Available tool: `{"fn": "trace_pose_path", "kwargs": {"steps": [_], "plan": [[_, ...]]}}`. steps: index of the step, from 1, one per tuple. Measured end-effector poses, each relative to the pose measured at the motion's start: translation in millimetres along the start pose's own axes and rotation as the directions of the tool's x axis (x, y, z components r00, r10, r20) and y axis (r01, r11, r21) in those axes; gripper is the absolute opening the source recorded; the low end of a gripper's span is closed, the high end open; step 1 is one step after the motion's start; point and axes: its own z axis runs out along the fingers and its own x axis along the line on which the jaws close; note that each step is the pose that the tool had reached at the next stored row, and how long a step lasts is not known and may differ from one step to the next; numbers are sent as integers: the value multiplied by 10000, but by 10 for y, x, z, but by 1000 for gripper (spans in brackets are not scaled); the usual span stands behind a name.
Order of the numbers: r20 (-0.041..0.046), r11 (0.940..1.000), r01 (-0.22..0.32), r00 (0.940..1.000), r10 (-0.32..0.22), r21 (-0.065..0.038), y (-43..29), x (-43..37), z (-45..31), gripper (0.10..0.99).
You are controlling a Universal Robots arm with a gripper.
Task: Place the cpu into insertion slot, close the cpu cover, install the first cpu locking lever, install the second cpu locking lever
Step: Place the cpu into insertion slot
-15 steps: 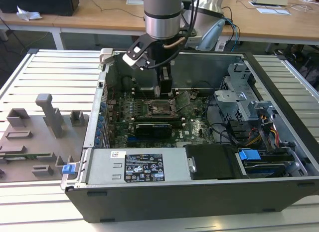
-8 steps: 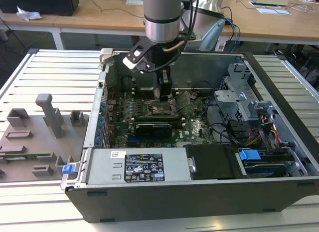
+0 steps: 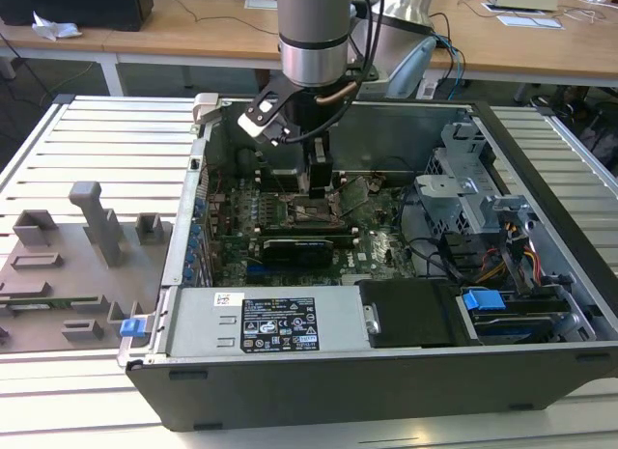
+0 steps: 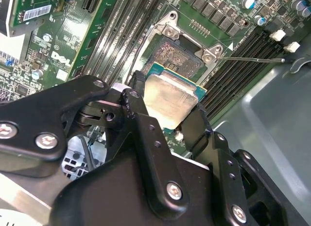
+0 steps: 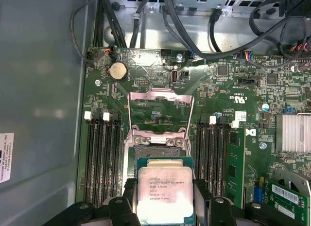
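the gripper [image 5: 165, 200] was clamped on the cpu [image 5: 165, 184], one finger on each of two opposite edges. that left the chip flat with its metal top facing up, which i'd guess was to keep it level for seating. in both wrist views the cpu sat right over the insertion slot [image 4: 181, 53]. it covered the part nearest the fingers, and the dark centre showed past the chip. couldn't tell if it was touching down or just above.

the slot was mid-motherboard [image 5: 228, 85], between two banks of long black memory slots [image 5: 102, 158]. the cpu cover [image 5: 160, 93] stood flipped up on its hinge at the slot's edge away from the fingers, probably so the chip had a clear way in.

count: one cpu, one slot, one cover, two fingers, plus one thin lever rod [image 4: 252, 59] sticking out from the slot's corner.
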Motion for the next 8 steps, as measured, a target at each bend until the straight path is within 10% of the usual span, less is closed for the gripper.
{"fn": "trace_pose_path", "kwargs": {"steps": [8], "plan": [[0,10000,0,10000,0,0,-6,-1,63,545]]}}
